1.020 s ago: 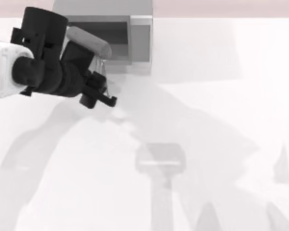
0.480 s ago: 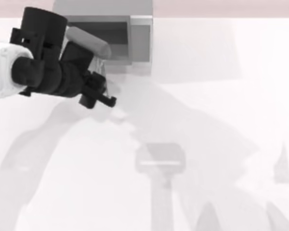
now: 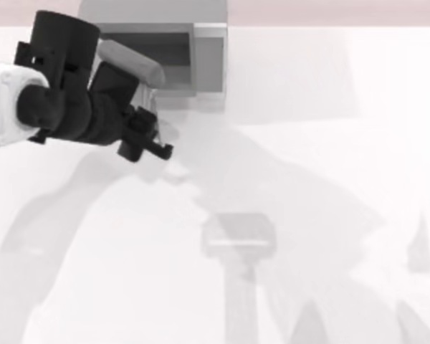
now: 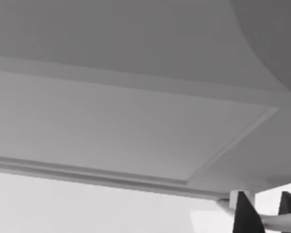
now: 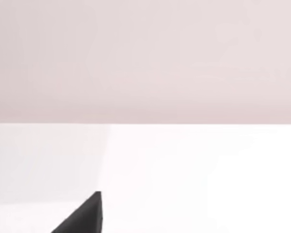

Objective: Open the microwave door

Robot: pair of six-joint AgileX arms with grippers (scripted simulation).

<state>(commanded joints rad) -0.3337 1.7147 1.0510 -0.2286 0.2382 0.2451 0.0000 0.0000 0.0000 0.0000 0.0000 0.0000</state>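
The microwave (image 3: 201, 50) sits at the table's far edge, its door (image 3: 132, 63) swung partly out. The left claw (image 3: 152, 136), just in front of the microwave, pinches the door's pale handle (image 4: 276, 222). With so slim a grip, the handle may slip free mid-swing.

The left arm (image 3: 3, 100) has a smooth white, rounded shell that ends in a bulky matt black wrist section built of stubby cylinders, one of them a broad black drum with small blocky lugs on its side. The left gripper (image 3: 149, 136) is black as well, a compact angular block with thin, flat dark fingers; in the left wrist view the fingers (image 4: 245, 216) show as dark grey pointed wedges. Of the right gripper only one black triangular fingertip (image 5: 85, 216) shows, plain and unmarked
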